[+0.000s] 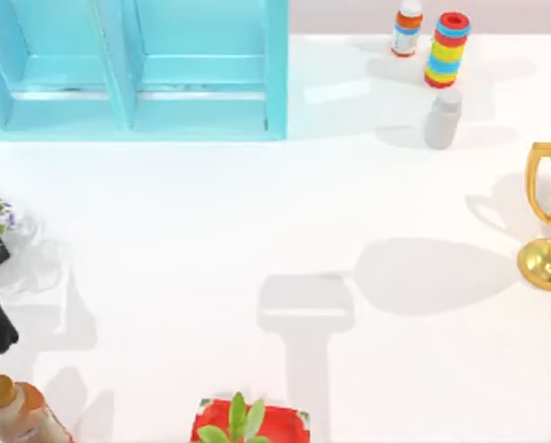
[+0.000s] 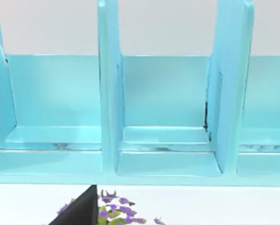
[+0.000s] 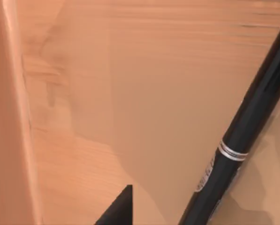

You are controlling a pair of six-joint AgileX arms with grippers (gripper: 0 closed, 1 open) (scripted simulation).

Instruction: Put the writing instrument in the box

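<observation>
Black and slim, the pen [image 3: 252,117] is crossing the right wrist view closest to the lens, running slantwise just beside the right tool [image 3: 117,210]. We are seeing it over the pale wooden floor of the box [image 3: 130,70], with one upright wall of the box on the far side of the tool from the pen. We are judging that the pen is already inside the box, but we cannot tell whether it is lying flat on the floor or hanging just above it. We also cannot tell whether the right tool is wide, narrow or holding the pen.

Risk: if the pen is resting on a slant against a wall, it may be tipping or rolling once it is left alone. If the tool is lifting away close beside it, the tool may be catching the barrel and dragging it out over the rim.

Appearance: the pen is showing a glossy, all-black barrel, a thin silver band at about mid-length, and faint pale print just past the band.

Elsewhere, the left tool [image 2: 79,211] is hanging idle over the tabletop [image 1: 257,203], with purple flowers [image 2: 116,213] just beside it and a blue shelf unit [image 2: 109,93] ahead of it. Its state we cannot tell.
</observation>
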